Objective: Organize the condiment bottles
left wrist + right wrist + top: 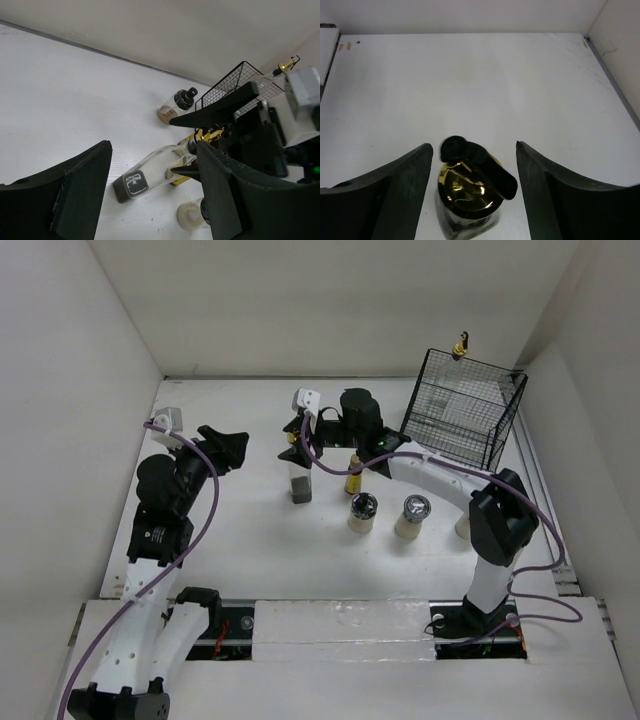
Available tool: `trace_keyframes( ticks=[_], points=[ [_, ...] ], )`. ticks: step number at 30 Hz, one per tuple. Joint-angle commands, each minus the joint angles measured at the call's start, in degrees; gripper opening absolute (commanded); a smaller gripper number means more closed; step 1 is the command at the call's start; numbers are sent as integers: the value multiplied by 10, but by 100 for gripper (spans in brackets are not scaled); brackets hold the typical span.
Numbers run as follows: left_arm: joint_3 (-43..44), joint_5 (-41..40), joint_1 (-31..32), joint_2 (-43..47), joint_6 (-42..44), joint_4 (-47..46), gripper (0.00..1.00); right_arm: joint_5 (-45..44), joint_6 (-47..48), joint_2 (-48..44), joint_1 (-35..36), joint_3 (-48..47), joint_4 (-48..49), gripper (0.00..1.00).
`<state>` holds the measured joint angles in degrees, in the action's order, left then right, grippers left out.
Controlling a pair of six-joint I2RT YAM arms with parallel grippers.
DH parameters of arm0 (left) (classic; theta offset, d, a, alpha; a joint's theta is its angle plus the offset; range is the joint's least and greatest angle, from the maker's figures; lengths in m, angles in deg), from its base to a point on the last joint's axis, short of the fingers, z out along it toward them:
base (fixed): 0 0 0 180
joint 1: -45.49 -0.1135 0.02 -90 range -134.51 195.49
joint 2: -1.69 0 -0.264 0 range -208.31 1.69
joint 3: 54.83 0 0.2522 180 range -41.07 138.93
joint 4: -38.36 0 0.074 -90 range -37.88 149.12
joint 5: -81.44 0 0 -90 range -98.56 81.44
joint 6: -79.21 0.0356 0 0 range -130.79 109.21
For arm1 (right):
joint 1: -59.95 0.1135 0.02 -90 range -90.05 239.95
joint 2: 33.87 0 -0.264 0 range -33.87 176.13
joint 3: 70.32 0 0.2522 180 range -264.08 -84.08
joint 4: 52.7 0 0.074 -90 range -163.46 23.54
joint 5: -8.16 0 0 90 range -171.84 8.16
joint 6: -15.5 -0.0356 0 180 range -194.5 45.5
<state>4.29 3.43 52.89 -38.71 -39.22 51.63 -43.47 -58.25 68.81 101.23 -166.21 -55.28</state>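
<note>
Condiment sorting, judged barely begun. One gold-pourer bottle (460, 344) seems to be standing in the wire basket (470, 420) at the counter's (220, 530) far right corner. One amber bottle (353, 478) and two squat jars (362, 510) are waiting mid-counter. The right claw (472, 145) is hanging wide astride a tall bottle (465, 195). The left claw (153, 145) is gaping, empty.

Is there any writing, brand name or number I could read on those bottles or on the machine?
No text here can be read for certain.
Tall glass bottle: white mark on its dark label, too blurred to read.
Two pale jars: pale marks on the dark lids, too small to read.
Left arm: small round emblem, too small to read.
</note>
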Motion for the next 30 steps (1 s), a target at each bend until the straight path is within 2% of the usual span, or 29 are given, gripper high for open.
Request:
trace_keyframes(
  ticks=[1,2,3,6,7,10,13,18,24,30],
  points=[
    [3,7,-3,16,-3,-24,64,-2,-25,23,-1,-30,45,72],
    [3,7,-3,16,-3,-24,64,-7,-25,28,-1,-30,45,70],
    [3,7,-3,16,-3,-24,64,-8,-30,28,-1,-30,50,64],
    [3,13,-3,21,-3,-24,64,-8,-43,28,-1,-9,77,40],
    [3,13,-3,21,-3,-24,64,-8,-43,18,-1,-3,86,29],
    [3,13,-3,13,-3,-24,64,-8,-63,-12,5,7,131,14],
    [3,12,-3,19,-3,-29,64,-18,-75,-51,5,-25,131,9],
    [3,7,-3,24,-3,-24,64,-114,-75,-132,-4,-76,99,7],
    [3,6,-3,25,-3,-24,64,-226,-121,-237,-101,-77,60,2],
    [3,16,-3,20,-3,-26,64,-361,-146,-274,-224,-98,-31,2]
  ],
)
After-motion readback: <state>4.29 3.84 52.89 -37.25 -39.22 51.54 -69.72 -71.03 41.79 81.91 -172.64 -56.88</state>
